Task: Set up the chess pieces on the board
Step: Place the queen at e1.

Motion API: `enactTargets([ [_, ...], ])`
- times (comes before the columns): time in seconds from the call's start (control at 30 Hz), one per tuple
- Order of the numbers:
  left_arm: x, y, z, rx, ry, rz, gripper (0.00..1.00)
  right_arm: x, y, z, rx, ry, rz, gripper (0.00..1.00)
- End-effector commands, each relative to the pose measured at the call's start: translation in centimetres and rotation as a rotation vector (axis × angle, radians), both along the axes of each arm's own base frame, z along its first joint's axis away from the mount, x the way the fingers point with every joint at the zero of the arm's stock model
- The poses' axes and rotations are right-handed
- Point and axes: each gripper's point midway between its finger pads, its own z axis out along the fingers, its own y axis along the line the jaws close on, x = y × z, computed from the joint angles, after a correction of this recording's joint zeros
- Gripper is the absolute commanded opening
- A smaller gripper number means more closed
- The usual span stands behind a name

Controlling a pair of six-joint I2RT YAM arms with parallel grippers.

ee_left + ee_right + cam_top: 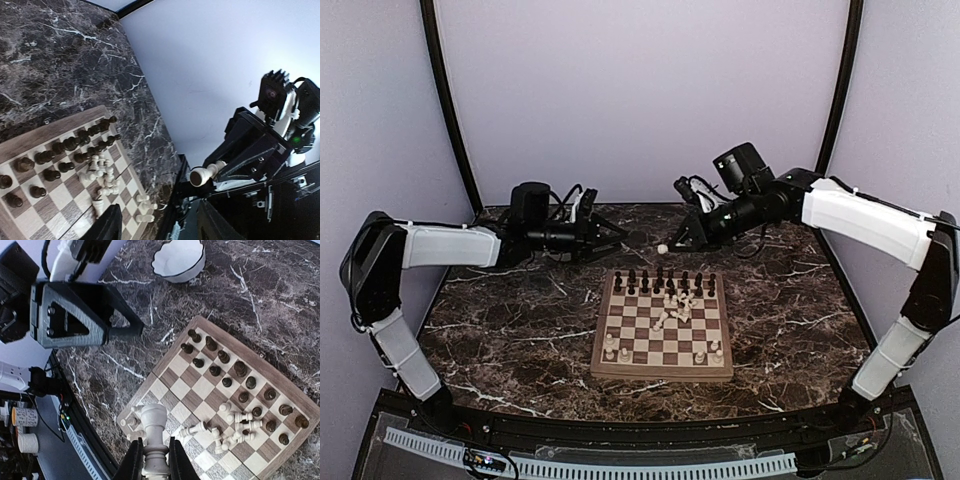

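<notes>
— Cream chess piece [153,427], item one: where is it?
— Pinched aslant between the two fingers of the right gripper [155,462], with its wide base clear of the tips. It is held in the air and touches nothing else.
— Item two, left gripper [616,235]?
— The jaws are spread with nothing between them. Its tips point toward the right jaws, near them but apart.
— Board [180,362]?
— Wood, with tan and brown checks. It lies flat on the dark marble table [260,285], below and beyond the right jaws.
— Dark pieces [240,368]?
— They stand upright in two rows along one board edge, up and to the right of the pinching jaws in the wrist view.
— Other cream stock?
— A tumbled heap of cream pieces [235,417] lies mid-board, just beside the dark rows. A few standing cream pieces [610,345] are on the opposite edge, well below both jaws in the overhead view.
— Anything off the board?
— One white scalloped dish [180,272] sits on the marble, far beyond the right jaws and past the left gripper's tip.
</notes>
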Motion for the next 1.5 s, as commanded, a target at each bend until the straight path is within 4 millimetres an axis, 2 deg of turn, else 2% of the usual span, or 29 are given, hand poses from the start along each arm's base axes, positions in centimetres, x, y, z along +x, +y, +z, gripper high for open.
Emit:
enactTargets([
  [0.0, -0.9, 2.8, -2.0, 0.226, -0.079, 0.056, 0.53, -2.7, -0.8, -1.9, -0.223, -0.015, 0.040, 0.08],
  [0.03, -1.2, 3.4, -2.8, 0.278, -0.052, 0.062, 0.53, -3.2, -0.5, -2.2, -0.253, -0.014, 0.053, 0.07],
  [0.23, -1.0, 6.6, -3.4, 0.473, -0.116, 0.154, 0.53, -6.0, 1.9, -4.3, -0.446, -0.008, 0.145, 0.06],
  [0.37, -1.2, 7.4, -3.3, 0.506, -0.138, 0.170, 0.53, -7.6, 3.3, -6.2, -0.571, 0.000, 0.208, 0.04],
  [0.43, -1.2, 7.7, -3.2, 0.518, -0.150, 0.180, 0.53, -8.1, 3.7, -7.7, -0.643, 0.008, 0.234, 0.04],
  [0.53, -1.4, 8.2, -3.3, 0.534, -0.160, 0.190, 0.52, -8.9, 4.1, -8.7, -0.714, 0.017, 0.272, 0.03],
  [0.83, -1.3, 9.8, -3.1, 0.601, -0.194, 0.230, 0.53, -9.4, 4.1, -9.4, -0.760, 0.039, 0.258, 0.03],
  [1.07, -1.7, 10.3, -3.5, 0.621, -0.187, 0.232, 0.52, -11.8, 3.9, -11.8, -0.861, 0.048, 0.338, 0.03],
  [1.47, -2.6, 11.1, -4.1, 0.643, -0.164, 0.240, 0.52, -12.5, 2.9, -14.6, -0.955, 0.093, 0.348, 0.04],
])
